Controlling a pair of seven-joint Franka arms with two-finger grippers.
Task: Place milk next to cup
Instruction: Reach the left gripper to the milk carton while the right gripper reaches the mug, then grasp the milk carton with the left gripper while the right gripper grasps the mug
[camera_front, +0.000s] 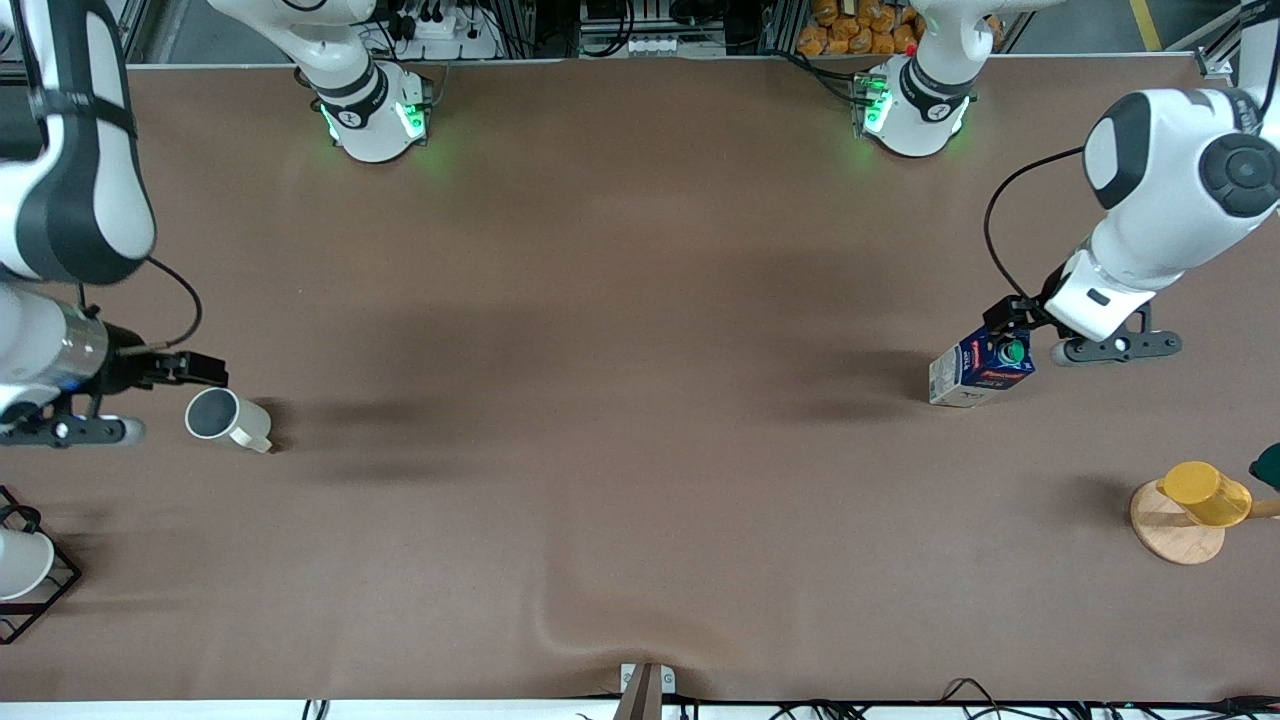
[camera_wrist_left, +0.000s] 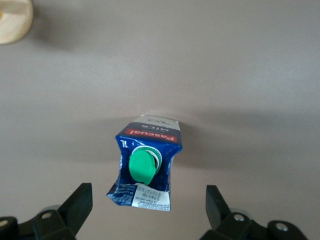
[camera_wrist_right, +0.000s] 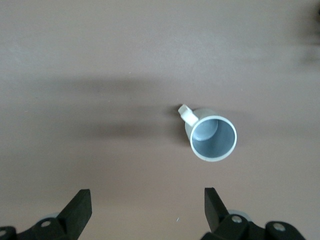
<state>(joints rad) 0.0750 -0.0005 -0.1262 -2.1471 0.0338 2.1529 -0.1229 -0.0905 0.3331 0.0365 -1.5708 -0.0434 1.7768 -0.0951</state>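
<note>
milk carton (camera_front: 980, 368) upright toward left arm's end of table, well apart from beige mug (camera_front: 228, 419) at right arm's end. left gripper (camera_wrist_left: 147, 212) spread above carton; right gripper (camera_wrist_right: 147, 212) spread above mug, both empty.

The cup (camera_wrist_right: 213, 138) stands upright below the right pincer's (camera_wrist_right: 147, 210) spread fingers.

Milk (camera_front: 978, 371) stands upright on the table (camera_front: 620, 300) toward the left arm's end, with the left gripper (camera_wrist_left: 146, 210) hanging over it, fingers spread and touching nothing. The cup (camera_front: 226, 418) sits upright well apart, toward the right arm's end (handle pointing toward the milk's end), the right gripper (camera_wrist_right: 147, 212) over the table just beside it, fingers likewise spread.
</note>
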